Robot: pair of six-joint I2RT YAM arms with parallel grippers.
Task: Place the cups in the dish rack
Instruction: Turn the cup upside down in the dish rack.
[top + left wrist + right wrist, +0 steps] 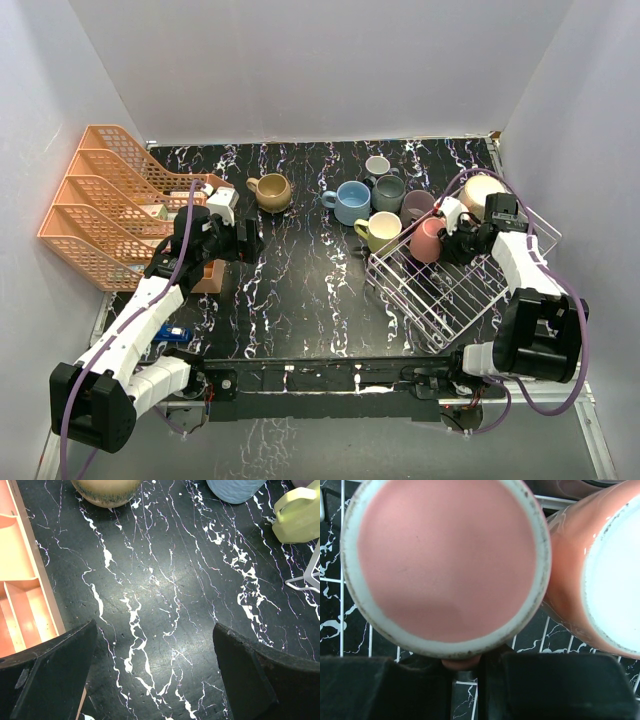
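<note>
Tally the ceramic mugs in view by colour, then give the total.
tan ceramic mug: 1
blue ceramic mug: 1
small pale grey mug: 1
grey-teal mug: 1
mauve mug: 1
yellow-green mug: 1
pink ceramic mug: 1
peach mug: 1
Total: 8

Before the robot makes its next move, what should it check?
1. Right gripper shut on the handle of the upside-down pink ceramic mug: ok.
2. Pink mug inside the white wire dish rack: ok.
3. Pink mug resting on the rack floor: cannot tell.
4. Gap to the glossy peach ceramic mug: cannot tell; they sit very close.
5. Left gripper open and empty: ok.
6. All mugs loaded: not ok; the tan glazed mug and others stand on the black marbled table.
</note>
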